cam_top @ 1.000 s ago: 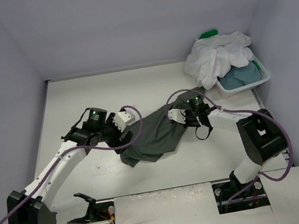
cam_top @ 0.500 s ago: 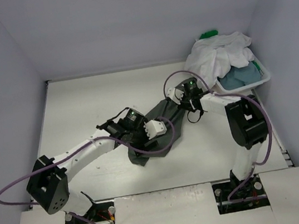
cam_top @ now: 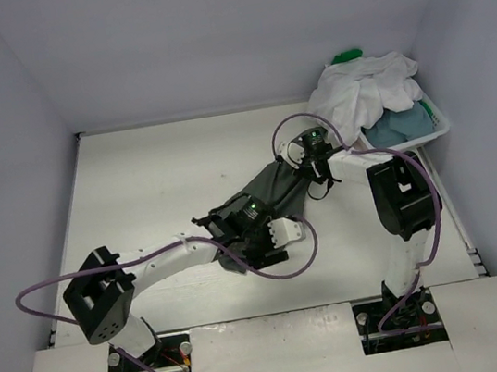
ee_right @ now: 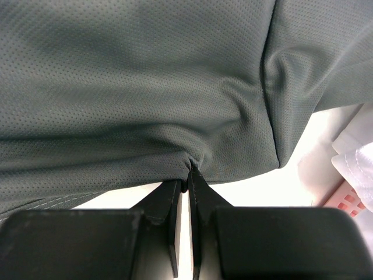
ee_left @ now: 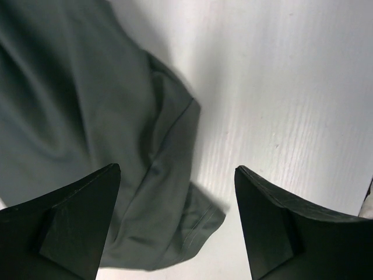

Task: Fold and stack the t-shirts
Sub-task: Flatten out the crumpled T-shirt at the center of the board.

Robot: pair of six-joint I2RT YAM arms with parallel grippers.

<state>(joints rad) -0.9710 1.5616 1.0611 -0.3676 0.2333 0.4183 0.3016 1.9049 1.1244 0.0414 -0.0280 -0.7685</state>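
A dark grey t-shirt (cam_top: pixel 273 190) lies slantwise on the white table, bunched and partly stretched. My right gripper (cam_top: pixel 307 155) is shut on the shirt's far edge, with a small fold of dark grey t-shirt (ee_right: pixel 175 87) pinched between its tips (ee_right: pixel 187 172). My left gripper (cam_top: pixel 273 238) hangs open over the shirt's near end. In the left wrist view a hemmed corner of the dark grey t-shirt (ee_left: pixel 87 111) lies below and between the wide jaws of that gripper (ee_left: pixel 176 175), untouched. A white t-shirt (cam_top: pixel 362 99), a green one (cam_top: pixel 347 56) and a blue-grey one (cam_top: pixel 398 124) are heaped at the back right.
The white slotted basket (cam_top: pixel 439 127) holding the heap stands at the table's back right corner, close to my right arm. In the right wrist view a bit of the basket (ee_right: pixel 349 204) shows at the right edge. Lilac walls close in the table.
My left arm swung right and nearer, from the shirt's left side to above its near end. My right gripper drew the shirt's far edge back towards the basket.
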